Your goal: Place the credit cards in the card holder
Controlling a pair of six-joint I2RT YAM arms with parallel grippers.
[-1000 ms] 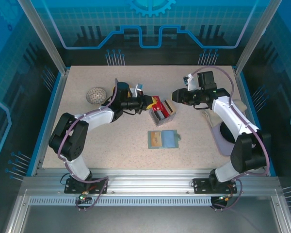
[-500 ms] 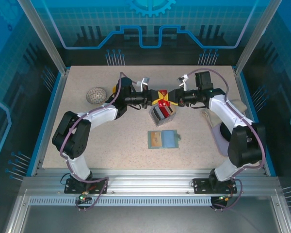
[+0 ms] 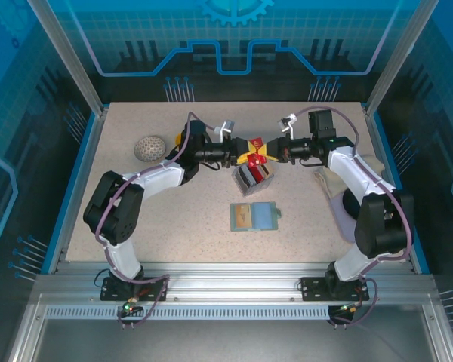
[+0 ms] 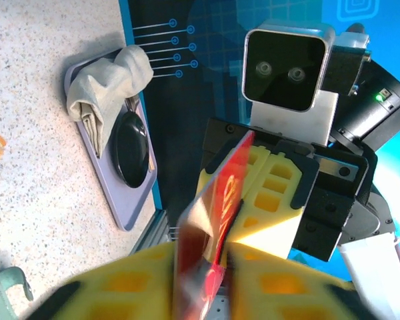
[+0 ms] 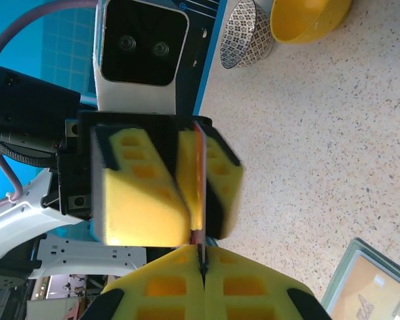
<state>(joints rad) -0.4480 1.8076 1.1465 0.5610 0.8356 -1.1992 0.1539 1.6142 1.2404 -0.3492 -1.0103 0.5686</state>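
A red credit card (image 3: 255,145) hangs in the air between the two grippers, above a small grey box (image 3: 254,178) that holds more cards on edge. My left gripper (image 3: 245,154) is opening at the card's left end and my right gripper (image 3: 269,151) is shut on its right end. From the left wrist the red card (image 4: 217,213) stands between my yellow fingers (image 4: 120,293). The right wrist sees the card (image 5: 200,187) edge-on, pinched in the right gripper (image 5: 203,270). The card holder (image 3: 254,216) lies open on the table nearer the arms, a tan card in its left pocket.
A patterned bowl (image 3: 149,148) sits at the back left, with a yellow bowl (image 5: 310,17) beside it. At the right edge a grey tray (image 3: 355,219) carries a folded cloth (image 4: 107,87) and a black object (image 4: 130,147).
The left gripper carried the red card right and up from the box. The right gripper came in from the right and shut on the card's other end.
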